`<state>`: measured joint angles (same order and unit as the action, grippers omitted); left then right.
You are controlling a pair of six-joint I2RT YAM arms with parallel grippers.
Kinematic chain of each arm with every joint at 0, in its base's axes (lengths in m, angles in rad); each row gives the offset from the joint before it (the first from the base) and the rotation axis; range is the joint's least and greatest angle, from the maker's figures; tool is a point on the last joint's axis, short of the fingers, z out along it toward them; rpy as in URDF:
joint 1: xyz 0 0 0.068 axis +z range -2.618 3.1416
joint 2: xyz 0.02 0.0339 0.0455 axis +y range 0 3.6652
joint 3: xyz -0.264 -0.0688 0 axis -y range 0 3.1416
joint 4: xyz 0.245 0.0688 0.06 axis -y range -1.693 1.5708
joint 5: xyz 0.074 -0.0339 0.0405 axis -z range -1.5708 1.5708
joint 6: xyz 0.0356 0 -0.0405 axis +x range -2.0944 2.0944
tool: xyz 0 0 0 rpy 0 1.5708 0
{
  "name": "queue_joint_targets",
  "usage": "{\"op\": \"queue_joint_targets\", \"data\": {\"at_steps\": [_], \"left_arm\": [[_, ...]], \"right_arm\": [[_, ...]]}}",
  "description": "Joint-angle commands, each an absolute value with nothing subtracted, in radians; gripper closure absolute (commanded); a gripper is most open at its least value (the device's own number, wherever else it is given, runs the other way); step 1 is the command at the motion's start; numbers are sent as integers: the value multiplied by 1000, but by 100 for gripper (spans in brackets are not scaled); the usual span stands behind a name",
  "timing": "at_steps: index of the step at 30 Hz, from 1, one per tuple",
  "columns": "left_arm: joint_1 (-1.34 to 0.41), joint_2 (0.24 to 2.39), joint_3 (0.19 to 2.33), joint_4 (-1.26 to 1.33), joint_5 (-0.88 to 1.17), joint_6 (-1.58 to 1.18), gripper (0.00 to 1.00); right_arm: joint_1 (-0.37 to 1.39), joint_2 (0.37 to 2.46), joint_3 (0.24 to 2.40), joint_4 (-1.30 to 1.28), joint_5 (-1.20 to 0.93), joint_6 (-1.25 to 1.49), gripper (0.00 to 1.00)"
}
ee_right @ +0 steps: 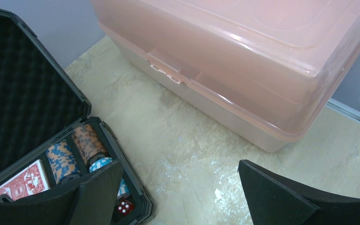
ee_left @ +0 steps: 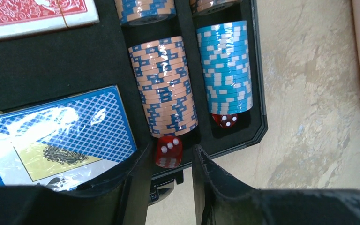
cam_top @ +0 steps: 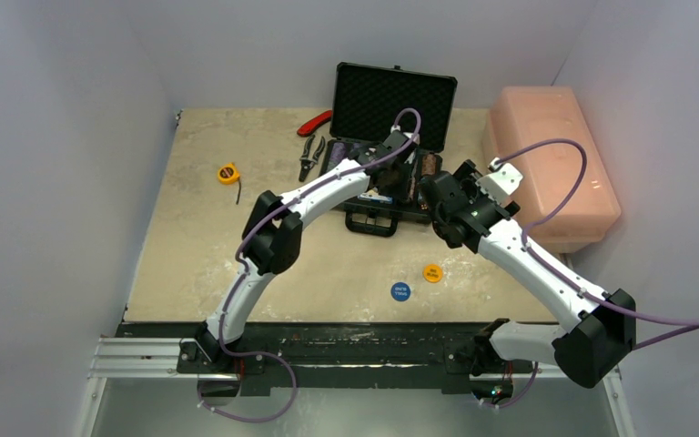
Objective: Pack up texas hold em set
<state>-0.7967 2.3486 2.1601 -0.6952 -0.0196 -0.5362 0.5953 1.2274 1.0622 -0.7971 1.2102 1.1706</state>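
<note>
The black briefcase (cam_top: 391, 96) stands open at the back, its foam lid (ee_right: 18, 93) upright. In its tray (ee_left: 51, 61) lie a red deck (ee_left: 33, 11), a blue deck (ee_left: 61, 131), an orange-and-blue chip row (ee_left: 166, 84) and a light-blue chip row (ee_left: 226, 65). My left gripper (ee_left: 171, 151) hovers over the tray's near right corner, jaws open. A red die (ee_left: 168, 151) sits between them at the end of the orange row, with a gap on each side. A second die (ee_left: 225, 120) lies at the end of the light-blue row. My right gripper (ee_right: 179, 164) is wide open and empty over bare table beside the case. A blue disc (cam_top: 400, 291) and an orange disc (cam_top: 432, 273) lie on the table in front.
The pink plastic box (cam_top: 555, 164) stands closed at the right, close to my right gripper, and fills the top of the right wrist view (ee_right: 243, 56). Pliers (cam_top: 310, 155) and a red-handled tool (cam_top: 314, 123) lie left of the case. A yellow tape measure (cam_top: 227, 173) lies further left.
</note>
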Motion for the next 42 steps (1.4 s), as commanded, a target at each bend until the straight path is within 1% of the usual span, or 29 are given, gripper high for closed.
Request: {"op": "queue_joint_targets", "data": {"at_steps": [1,5,13,17,21,24,25,27,30,34,42], "left_arm": [[-795,2323,2132,-667,-5,-530,61],[-796,2313,2122,-665,-5,-529,55],[-796,2284,2102,-660,-11,-527,54],[-796,2221,2040,-624,-24,-514,53],[-796,2147,1977,-593,-45,-497,43],[-795,2085,1919,-572,-61,-484,32],[-796,2064,1898,-565,-65,-481,25],[-796,2023,1851,-555,-79,-476,16],[-796,1950,1756,-531,-98,-473,8],[-796,1850,1647,-508,-127,-473,1],[-796,1639,1461,-499,-204,-449,0]], "right_arm": [[601,1201,1072,-779,1242,1173,1],[601,1200,1071,-777,1242,1171,1],[602,1200,1069,-770,1241,1163,1],[603,1205,1071,-770,1241,1163,1],[603,1212,1077,-775,1239,1160,1],[603,1216,1083,-779,1237,1154,1],[603,1216,1085,-779,1234,1147,1],[603,1214,1088,-769,1221,1124,1],[603,1197,1072,-703,1188,1033,1],[603,1171,1042,-592,1119,898,1],[603,1175,1060,-523,977,749,1]]}}
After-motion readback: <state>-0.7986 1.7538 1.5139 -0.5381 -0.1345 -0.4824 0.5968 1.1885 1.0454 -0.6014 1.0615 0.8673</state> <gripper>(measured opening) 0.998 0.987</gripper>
